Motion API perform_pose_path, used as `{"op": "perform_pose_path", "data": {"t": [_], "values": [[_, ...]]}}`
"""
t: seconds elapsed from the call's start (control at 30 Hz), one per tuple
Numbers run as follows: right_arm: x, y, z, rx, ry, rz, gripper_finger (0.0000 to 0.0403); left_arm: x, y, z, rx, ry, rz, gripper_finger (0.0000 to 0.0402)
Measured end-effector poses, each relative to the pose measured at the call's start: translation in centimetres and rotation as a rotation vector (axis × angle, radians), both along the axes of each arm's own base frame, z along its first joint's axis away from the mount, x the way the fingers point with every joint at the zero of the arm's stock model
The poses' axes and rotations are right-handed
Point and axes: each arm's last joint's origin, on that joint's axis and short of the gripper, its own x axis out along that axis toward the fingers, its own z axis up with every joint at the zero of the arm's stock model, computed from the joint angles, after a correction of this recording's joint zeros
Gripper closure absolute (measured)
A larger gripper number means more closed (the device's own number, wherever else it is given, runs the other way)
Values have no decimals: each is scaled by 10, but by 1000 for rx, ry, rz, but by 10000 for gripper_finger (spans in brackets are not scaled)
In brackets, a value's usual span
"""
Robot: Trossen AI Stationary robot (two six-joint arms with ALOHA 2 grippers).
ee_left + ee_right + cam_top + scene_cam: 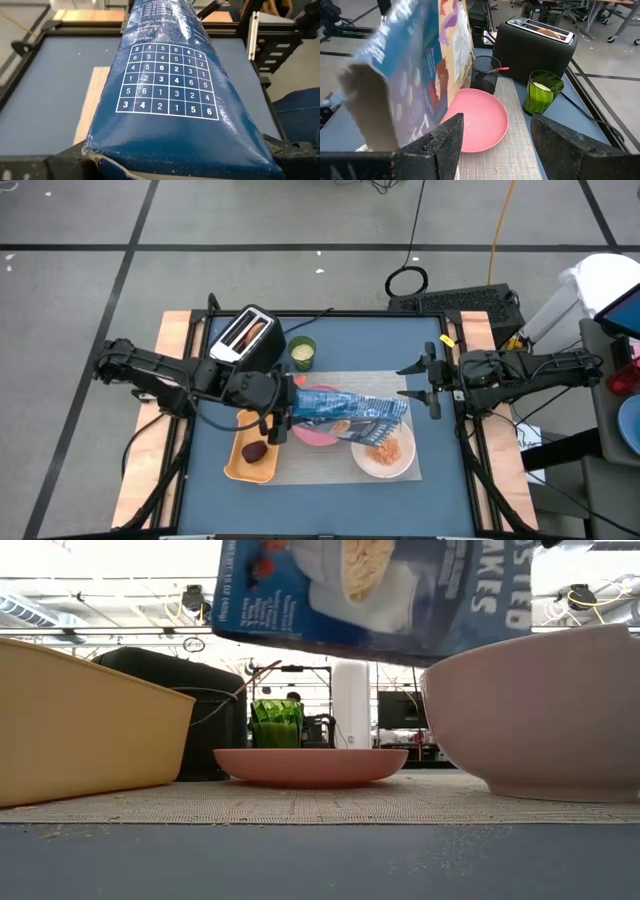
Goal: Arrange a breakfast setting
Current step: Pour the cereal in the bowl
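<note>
- High view shows the left hand (281, 412) pinching a blue cereal box (352, 415), tipped over the round white bowl (384, 452) on the grey rectangular mat (345, 465).
- Tan cereal (383, 452) already lies in the bowl, so the pouring seems nearly done.
- The round pink plate (481, 124) is on the mat but bare.
- The small dark-red fruit (254, 451) waits in the yellow rectangular tray (238, 463); the toasted bagel (251, 332) sits in the black-and-silver toaster (247, 340).
- The right hand (431, 392) is spread, holds nothing, at the table's right side.

Plate (318, 430) left of bowl (385, 453) — both on mat (430, 470)
</note>
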Motion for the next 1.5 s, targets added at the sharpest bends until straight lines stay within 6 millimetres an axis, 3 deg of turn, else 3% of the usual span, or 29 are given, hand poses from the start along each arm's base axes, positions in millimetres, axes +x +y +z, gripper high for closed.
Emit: {"op": "perform_pose_path", "data": {"t": [1.5], "values": [[0,0,0,0,0,0,181,2,3,1,8,-3,-44,137]]}}
